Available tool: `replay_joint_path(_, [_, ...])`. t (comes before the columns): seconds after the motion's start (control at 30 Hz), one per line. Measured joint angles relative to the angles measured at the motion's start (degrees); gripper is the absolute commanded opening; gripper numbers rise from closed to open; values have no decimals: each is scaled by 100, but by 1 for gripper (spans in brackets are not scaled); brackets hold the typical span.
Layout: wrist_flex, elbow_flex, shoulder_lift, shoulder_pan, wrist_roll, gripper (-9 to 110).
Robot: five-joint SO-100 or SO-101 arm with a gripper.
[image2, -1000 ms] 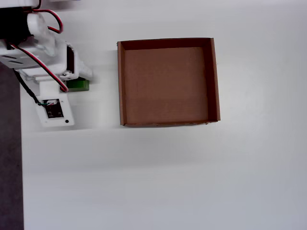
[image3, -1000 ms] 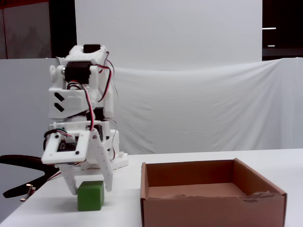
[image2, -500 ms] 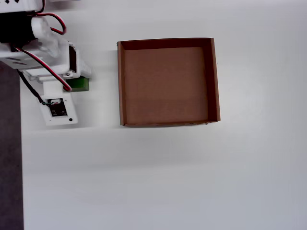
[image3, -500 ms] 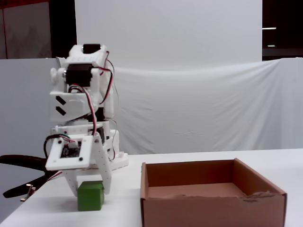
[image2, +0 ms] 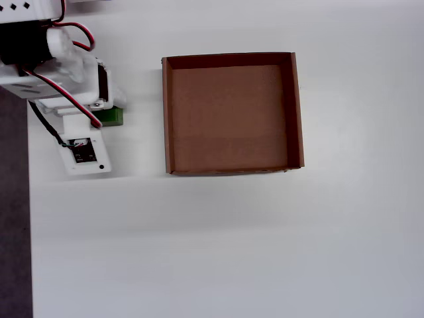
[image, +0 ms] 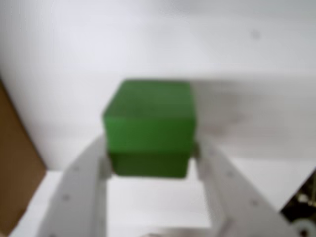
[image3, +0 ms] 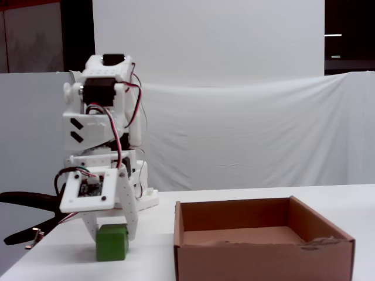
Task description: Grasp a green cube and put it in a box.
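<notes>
Now pincer (image: 150, 163) lower, straddling green cube (image: 149, 126); box (image2: 232, 112) unmoved.

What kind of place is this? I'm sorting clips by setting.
Probably a hobby or lab robot test bench: a bare white table, white sheeting hung behind it, and only a green cube and cardboard box set out.

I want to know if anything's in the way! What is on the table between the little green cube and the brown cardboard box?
Nothing: the overhead view shows bare white table between the small green cube and the brown cardboard box.
</notes>
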Motion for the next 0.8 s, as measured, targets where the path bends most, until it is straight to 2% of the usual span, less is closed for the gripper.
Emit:
replay_joint_path(0.33, [0, 0, 0, -18, 0, 13])
replay_joint_path(0.8, [984, -923, -9, -132, 35, 14])
